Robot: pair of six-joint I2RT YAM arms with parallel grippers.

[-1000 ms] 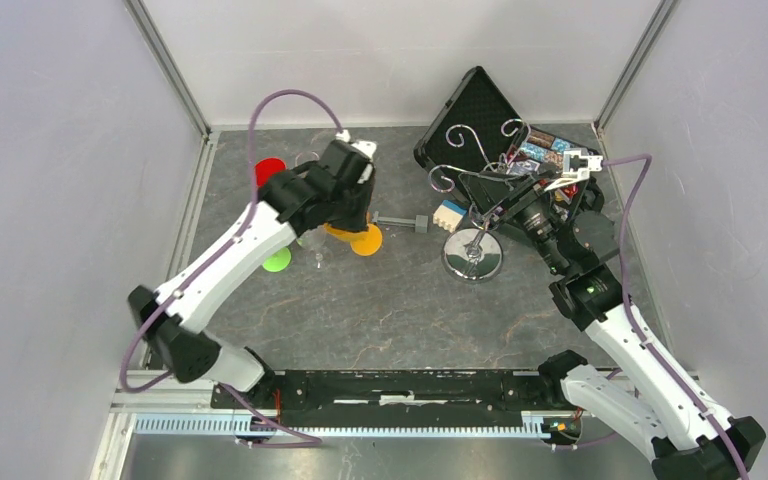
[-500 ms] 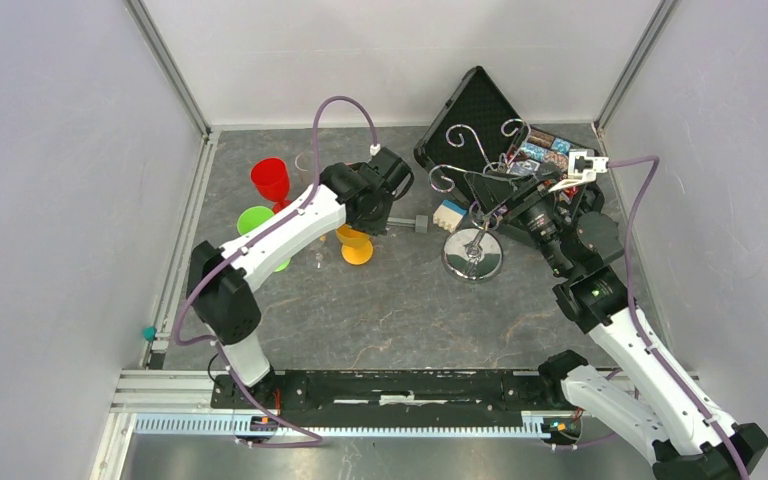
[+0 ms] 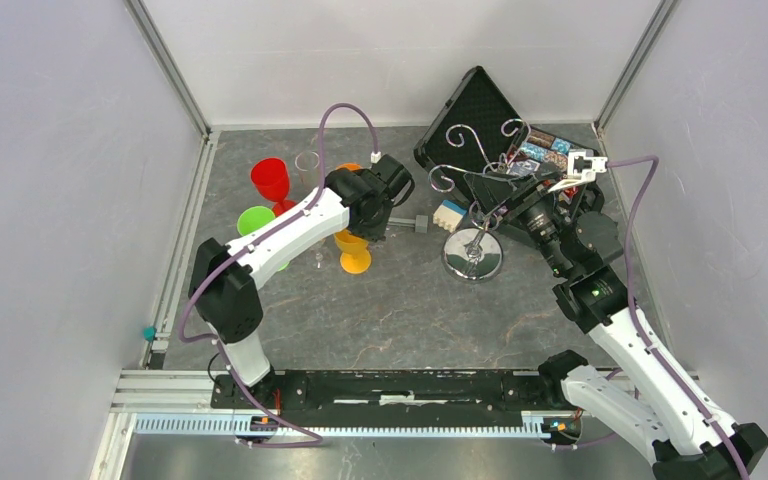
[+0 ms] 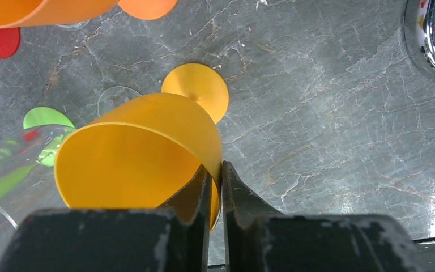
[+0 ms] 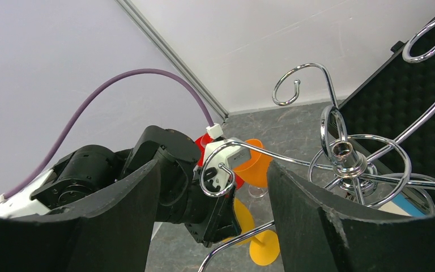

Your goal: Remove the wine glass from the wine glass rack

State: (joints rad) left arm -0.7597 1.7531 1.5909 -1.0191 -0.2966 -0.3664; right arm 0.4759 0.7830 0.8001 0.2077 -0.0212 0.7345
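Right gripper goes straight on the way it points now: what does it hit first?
Likely the rack's curl, which sits just ahead in the span of the open right gripper. The left arm lies behind it. Depth is unclear.

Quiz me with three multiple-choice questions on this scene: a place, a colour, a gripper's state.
1. The wine glass rack stands: A) in front of the black case B) against the left wall C) at the table's near edge.
2. The wine glass at the left gripper is: A) red B) yellow-orange C) green.
3. The right gripper is: A) open B) shut empty C) gripping a glass.
Answers: A, its mirrored base lies just nearer than the case; B, the fingers pinch its rim; A, the fingers stand wide apart.
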